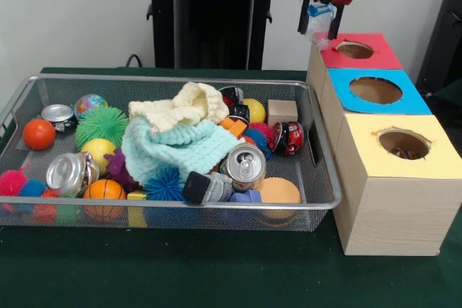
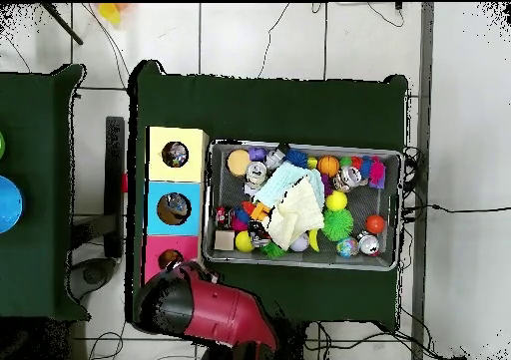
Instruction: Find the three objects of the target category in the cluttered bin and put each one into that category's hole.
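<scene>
My gripper (image 1: 320, 31) hangs at the top right, just above the left edge of the red-topped box (image 1: 382, 57) and beside its hole (image 1: 354, 50). It is shut on a small light-blue and white packet (image 1: 318, 15) that sits between the black fingers. The silver wire mesh bin (image 1: 180, 78) lies to the left, full of clutter. No white wrapper with multicolour dots shows in the bin. In the overhead view the red arm (image 2: 215, 314) reaches toward the red box (image 2: 158, 248) beside the bin (image 2: 304, 260); the gripper's tips do not show there.
A blue-topped box (image 1: 411, 102) and a yellow-topped box (image 1: 433, 164) stand in line with the red one. A mint cloth (image 1: 180, 151) and a cream cloth (image 1: 184, 108) lie over cans (image 1: 245, 164), balls, spiky toys and blocks. The robot's pedestal (image 1: 209, 27) stands behind the bin.
</scene>
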Controlling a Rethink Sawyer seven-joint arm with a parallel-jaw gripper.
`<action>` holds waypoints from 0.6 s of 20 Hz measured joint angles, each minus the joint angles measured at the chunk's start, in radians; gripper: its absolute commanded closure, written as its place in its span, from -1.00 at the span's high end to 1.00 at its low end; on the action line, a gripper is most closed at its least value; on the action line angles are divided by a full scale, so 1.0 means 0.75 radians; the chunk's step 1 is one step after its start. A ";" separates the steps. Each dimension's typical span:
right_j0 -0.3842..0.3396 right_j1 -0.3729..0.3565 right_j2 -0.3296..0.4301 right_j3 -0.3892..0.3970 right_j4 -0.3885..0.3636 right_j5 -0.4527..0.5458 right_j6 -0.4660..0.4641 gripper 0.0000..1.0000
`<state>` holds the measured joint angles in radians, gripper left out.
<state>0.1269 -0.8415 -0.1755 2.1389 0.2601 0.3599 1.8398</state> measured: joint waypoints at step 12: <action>0.123 -0.007 -0.033 -0.232 0.000 0.238 0.000 -1.00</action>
<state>0.2188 -0.8469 -0.2000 1.9651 0.2601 0.5386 1.8398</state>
